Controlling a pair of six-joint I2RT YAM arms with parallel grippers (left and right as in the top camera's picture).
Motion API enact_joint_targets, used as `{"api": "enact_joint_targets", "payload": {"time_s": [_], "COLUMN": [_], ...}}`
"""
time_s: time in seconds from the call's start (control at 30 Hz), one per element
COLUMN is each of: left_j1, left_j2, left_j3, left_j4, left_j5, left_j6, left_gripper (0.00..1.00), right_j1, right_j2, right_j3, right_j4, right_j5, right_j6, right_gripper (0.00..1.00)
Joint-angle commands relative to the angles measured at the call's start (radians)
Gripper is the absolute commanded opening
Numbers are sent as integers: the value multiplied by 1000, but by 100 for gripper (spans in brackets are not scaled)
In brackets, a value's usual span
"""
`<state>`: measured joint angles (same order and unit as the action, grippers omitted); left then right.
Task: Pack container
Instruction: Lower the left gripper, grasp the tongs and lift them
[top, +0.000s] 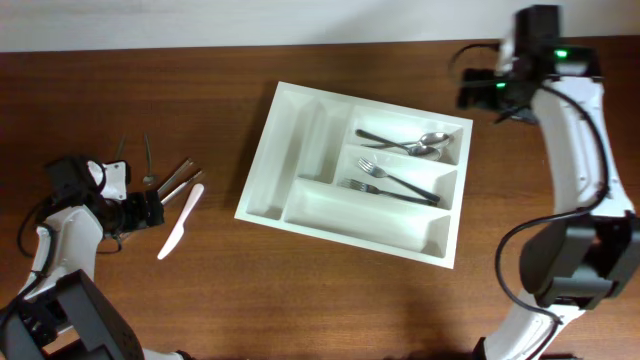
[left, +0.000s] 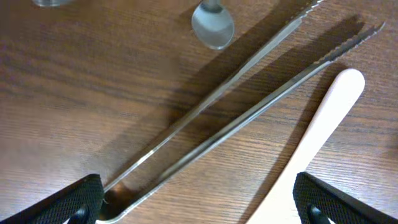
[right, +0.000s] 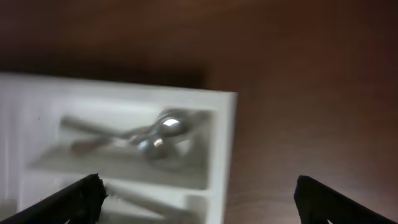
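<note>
- The container, a white cutlery tray, lies flat around the middle of the tabletop, turned a little askew to its edges.
- Its two narrow compartments run along the end facing the left edge. The three long ones fill the rest.
- The long compartment nearest the far edge holds spoons, their bowls lying together toward the right edge.
- The middle long compartment holds forks, lying crossed.
- By the left edge, loose on the wood, lie metal tongs, a white plastic knife just beside them, and a spoon bowl just beyond them.
- The left arm is folded low at the left edge. The left claw is spread wide and holds nothing. Its fingers stand either side of the tongs' joined end and the knife.
- The right arm reaches up along the right edge toward the far right corner. The right claw gapes wide and grips nothing, hanging by the tray's far corner at the spoon compartment.
</note>
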<state>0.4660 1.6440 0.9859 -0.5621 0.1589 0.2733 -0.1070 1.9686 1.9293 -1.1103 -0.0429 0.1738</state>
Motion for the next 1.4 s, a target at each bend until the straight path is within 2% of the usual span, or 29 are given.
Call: {"api": "enact_joint_targets", "payload": {"time_s": [0.0, 0.03, 0.13, 0.23, 0.27, 0.37, 0.5, 0.83, 1.07, 1.2, 1.27, 1.37], "left_j1": [-3, -3, -12, -13, -13, -11, -11, -11, -11, -12, -12, -12], "left_j2": [9, 9, 9, 9, 10, 21, 67, 166, 166, 166, 166, 166], "left_j3": [14, 14, 14, 14, 14, 14, 14, 14, 14, 14, 14, 14], "left_j4": [17, 17, -11, -10, -8, 50, 112, 117, 117, 126, 129, 129], "left_j5": [21, 21, 18, 16, 8, -57, -71, -68, 90, 120, 132, 132], "left_j6": [226, 282, 592, 651, 666, 671, 671, 655, 656, 656, 656, 656], "left_gripper": [100, 98, 79, 80, 84, 93, 96, 99, 99, 100, 91, 69], "right_j1": [-40, -48, -58, -57, -57, -57, -57, -57, -57, -57, -57, -57], "right_j2": [2, 2, 2, 2, 2, 2, 2, 2, 2, 2, 2, 2], "right_j3": [16, 16, 16, 16, 16, 16, 16, 16, 16, 16, 16, 16], "right_j4": [10, 11, 11, 11, 11, 11, 11, 11, 11, 11, 11, 11], "right_j5": [18, 18, 18, 18, 18, 18, 18, 18, 18, 18, 18, 18], "right_j6": [97, 97, 97, 97, 97, 97, 97, 97, 97, 97, 97, 97], "right_gripper": [98, 99, 99, 98, 99, 99, 99, 99, 99, 99, 99, 99]}}
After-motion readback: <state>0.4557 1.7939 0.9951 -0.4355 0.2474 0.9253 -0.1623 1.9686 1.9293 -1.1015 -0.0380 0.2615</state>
